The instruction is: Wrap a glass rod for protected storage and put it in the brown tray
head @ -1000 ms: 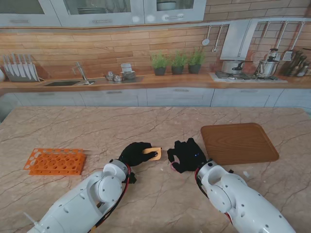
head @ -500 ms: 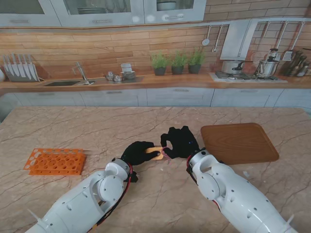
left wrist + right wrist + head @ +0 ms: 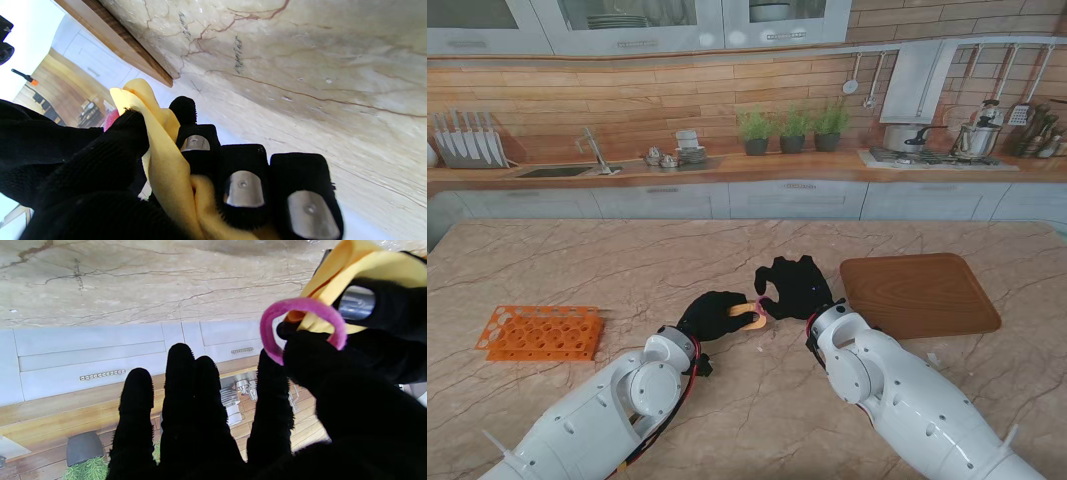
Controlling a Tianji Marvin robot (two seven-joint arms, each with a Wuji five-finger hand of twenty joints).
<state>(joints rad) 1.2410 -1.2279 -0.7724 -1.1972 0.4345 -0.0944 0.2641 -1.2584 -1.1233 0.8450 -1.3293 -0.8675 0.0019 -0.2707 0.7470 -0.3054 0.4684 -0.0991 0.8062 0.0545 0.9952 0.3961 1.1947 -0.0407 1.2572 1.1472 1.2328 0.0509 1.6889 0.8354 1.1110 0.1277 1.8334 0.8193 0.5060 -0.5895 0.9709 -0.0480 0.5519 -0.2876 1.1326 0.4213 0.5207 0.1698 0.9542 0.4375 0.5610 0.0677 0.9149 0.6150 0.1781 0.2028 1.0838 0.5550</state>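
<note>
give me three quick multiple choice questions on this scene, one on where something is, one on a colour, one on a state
1. Where is the orange rack on the table?
A. on my left side
B. on my right side
C. inside the brown tray

2. What colour is the loop band at the yellow cloth?
A. green
B. pink
C. white

3. What is the left hand doing?
A. resting open on the table
B. holding the yellow cloth
C. gripping the orange rack

Answers:
1. A, the stand view shows it far left, across from the brown tray.
2. B, the right wrist view shows a pink loop at the right hand.
3. B, the left wrist view shows its fingers closed on the cloth.
</note>
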